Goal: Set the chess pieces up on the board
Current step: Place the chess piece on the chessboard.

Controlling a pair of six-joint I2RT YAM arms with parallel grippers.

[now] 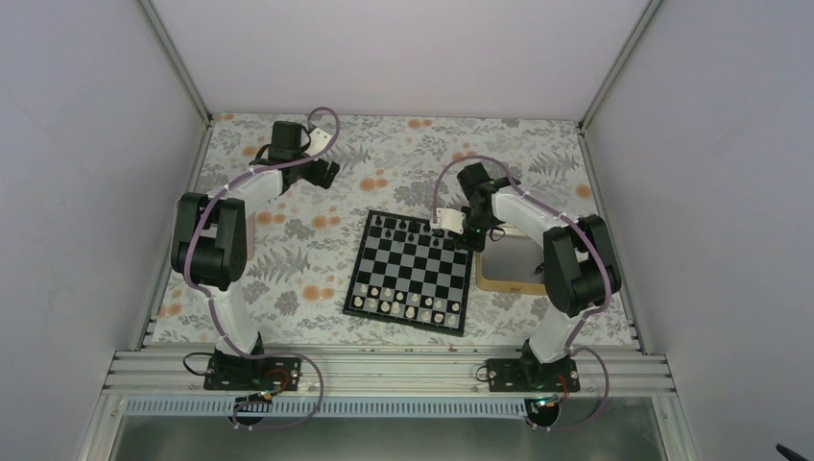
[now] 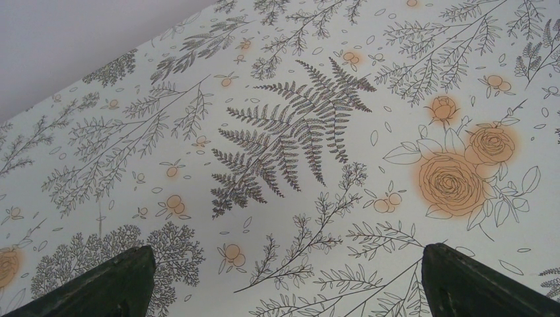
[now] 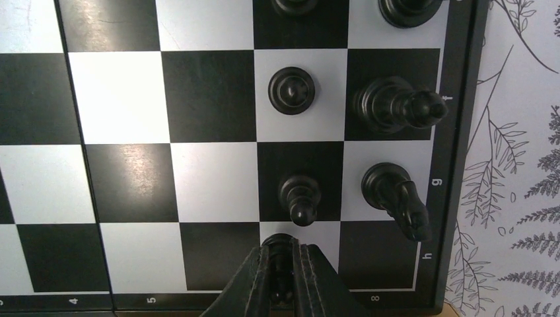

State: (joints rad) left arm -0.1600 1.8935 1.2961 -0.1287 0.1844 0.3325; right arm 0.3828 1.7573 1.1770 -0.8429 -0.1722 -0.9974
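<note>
The board (image 1: 411, 272) lies mid-table, with black chess pieces (image 1: 408, 230) along its far rows. My right gripper (image 3: 284, 251) is shut on a small black piece (image 3: 280, 243), held over the white square at the board's corner file. Whether the piece touches the square I cannot tell. Just ahead stand a black pawn (image 3: 300, 198), another pawn (image 3: 291, 90), a knight (image 3: 396, 198) and a bishop (image 3: 396, 104). My left gripper (image 2: 287, 271) hangs open over bare floral cloth at the far left (image 1: 324, 173), nothing between its fingers (image 2: 112, 284).
White chessmen (image 1: 403, 305) fill the board's near rows. A tan wooden-rimmed tray (image 1: 507, 280) sits just right of the board, under the right arm. Floral cloth (image 2: 284, 132) covers the table; walls close in the back and both sides.
</note>
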